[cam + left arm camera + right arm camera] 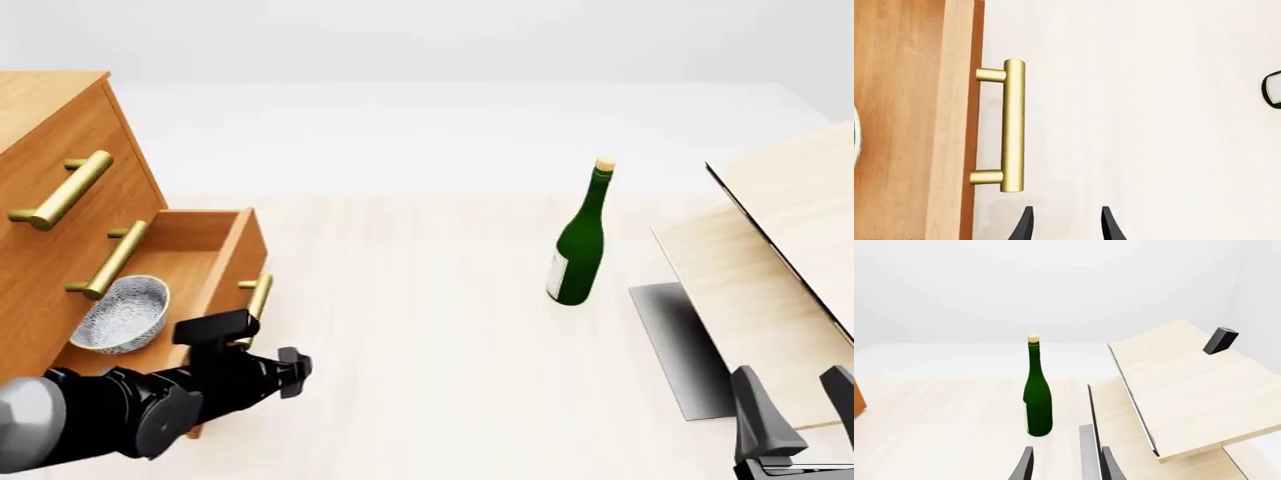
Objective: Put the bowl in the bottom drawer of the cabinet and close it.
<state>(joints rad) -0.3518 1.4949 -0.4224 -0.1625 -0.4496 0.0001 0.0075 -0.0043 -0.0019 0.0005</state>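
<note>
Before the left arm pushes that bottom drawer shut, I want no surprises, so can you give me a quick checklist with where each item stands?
1. Bowl inside the bottom drawer: ok, it sits in the open box.
2. Bowl sits below the drawer above: cannot tell.
3. Left gripper empty and open: ok, nothing between its fingers.
4. Left gripper lined up with the drawer's handle: ok, handle just ahead in the wrist view, not touched.
5. Path clear at the drawer front: ok, the green bottle stands far off.
6. Right gripper out of the way: ok, open, near the pale boards.
</note>
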